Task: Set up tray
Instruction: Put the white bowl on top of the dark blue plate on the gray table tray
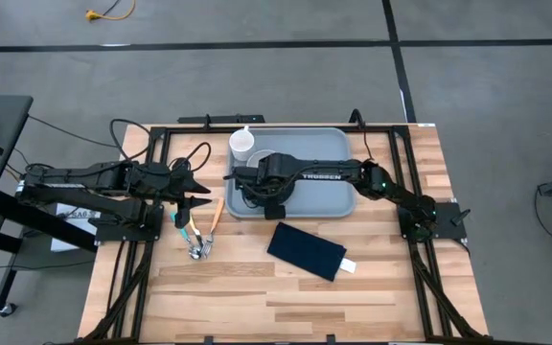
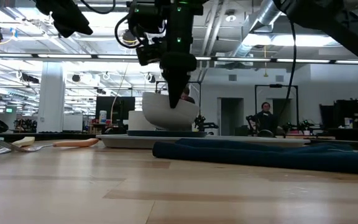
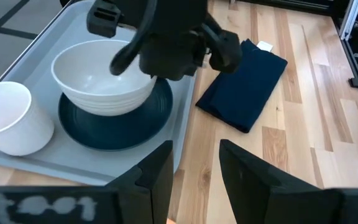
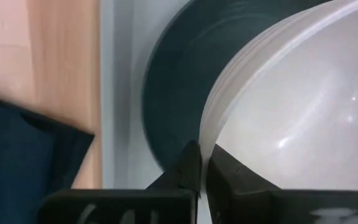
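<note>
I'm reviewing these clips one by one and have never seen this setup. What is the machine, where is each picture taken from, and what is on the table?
Two dark robot arms work at a wooden table. One picture looks down from above, one looks level across the tabletop, and two come from the wrists. The right gripper pinches the rim of a white bowl, which sits over a round dark teal plate on the large light blue-grey plastic tray. A white cup stands on the tray too. The left gripper hangs open above cutlery. A folded navy napkin lies nearby.
</note>
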